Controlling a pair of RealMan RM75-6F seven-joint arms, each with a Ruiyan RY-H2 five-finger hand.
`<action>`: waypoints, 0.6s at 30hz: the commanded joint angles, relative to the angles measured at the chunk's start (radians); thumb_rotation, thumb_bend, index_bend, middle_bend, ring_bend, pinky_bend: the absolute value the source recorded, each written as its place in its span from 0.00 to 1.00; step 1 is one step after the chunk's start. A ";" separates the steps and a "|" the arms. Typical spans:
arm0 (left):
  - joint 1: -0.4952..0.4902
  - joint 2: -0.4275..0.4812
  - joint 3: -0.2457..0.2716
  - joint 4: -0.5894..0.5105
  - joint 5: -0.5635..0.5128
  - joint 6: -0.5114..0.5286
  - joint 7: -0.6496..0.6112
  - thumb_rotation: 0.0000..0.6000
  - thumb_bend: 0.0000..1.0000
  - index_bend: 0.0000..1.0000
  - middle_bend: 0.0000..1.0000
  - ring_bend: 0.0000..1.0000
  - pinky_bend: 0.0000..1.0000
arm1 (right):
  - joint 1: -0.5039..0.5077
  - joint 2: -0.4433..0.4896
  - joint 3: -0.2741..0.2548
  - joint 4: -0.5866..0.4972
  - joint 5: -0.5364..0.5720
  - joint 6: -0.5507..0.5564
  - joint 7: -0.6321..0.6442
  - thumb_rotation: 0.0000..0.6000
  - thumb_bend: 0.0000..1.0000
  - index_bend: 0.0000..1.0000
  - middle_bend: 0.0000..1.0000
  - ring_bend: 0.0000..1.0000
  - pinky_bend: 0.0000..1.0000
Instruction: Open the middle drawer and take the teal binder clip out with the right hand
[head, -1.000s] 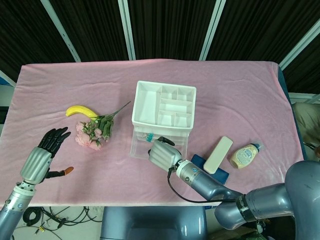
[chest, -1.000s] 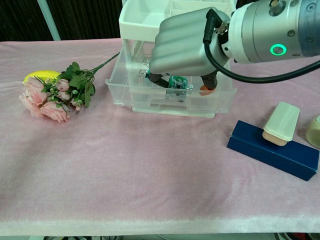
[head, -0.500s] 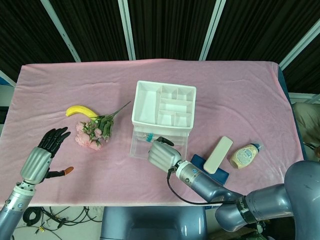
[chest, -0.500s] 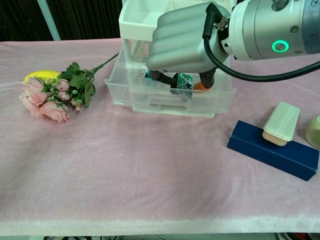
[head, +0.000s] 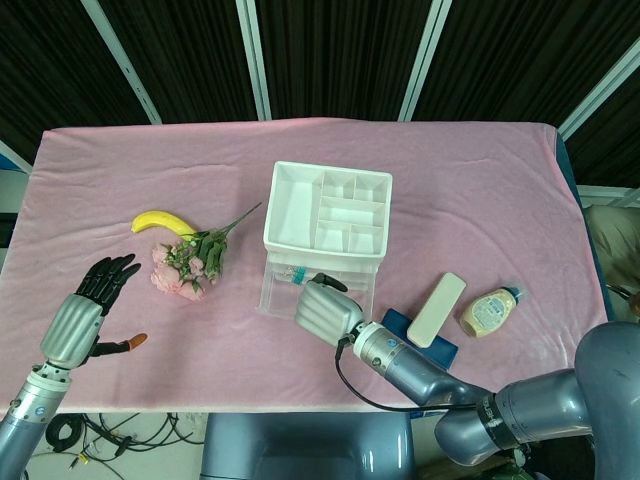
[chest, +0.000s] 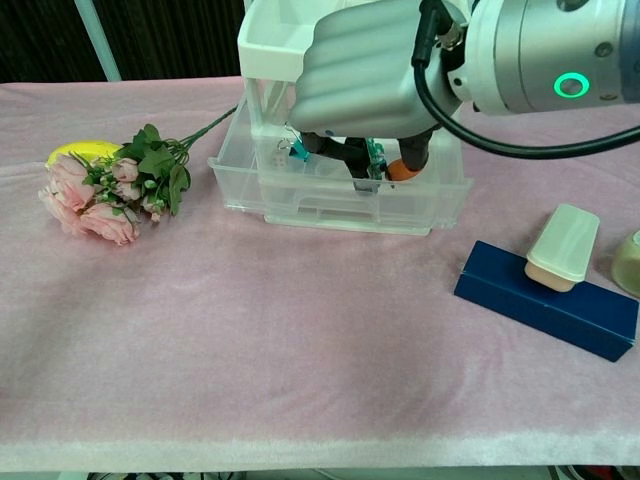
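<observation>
Fingers of the right hand (chest: 365, 75) pinch one teal binder clip (chest: 375, 160) above one open clear plastic drawer (chest: 340, 195); the left hand (head: 88, 312) is spread, holding nothing.

a table (head: 480, 170) covered by a pink fuzzy cloth (chest: 250, 360) fills most of both views, the cloth's near edge hanging slightly over the front. beyond the far edge stands a dark wall of black ribbed panels (head: 340, 55), crossed by slanted pale metal bars (head: 252, 60). at the near left, under the table edge, a tangle of black cables (head: 75, 432) lies on a light floor. the light is even and soft, with only faint shadows on the cloth.
</observation>
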 joint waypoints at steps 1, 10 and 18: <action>0.000 0.000 0.000 -0.001 0.000 0.000 -0.001 1.00 0.00 0.00 0.00 0.00 0.00 | -0.007 0.003 0.000 0.000 -0.012 0.002 0.009 1.00 0.19 0.73 0.97 0.96 0.78; 0.000 0.000 -0.001 -0.002 0.000 0.000 -0.001 1.00 0.00 0.00 0.00 0.00 0.00 | -0.014 0.027 0.014 -0.023 -0.032 0.017 0.010 1.00 0.19 0.75 0.97 0.95 0.78; 0.001 0.000 -0.001 -0.002 0.001 0.003 -0.001 1.00 0.00 0.00 0.00 0.00 0.00 | -0.021 0.074 0.035 -0.072 -0.042 0.043 0.009 1.00 0.19 0.75 0.97 0.96 0.78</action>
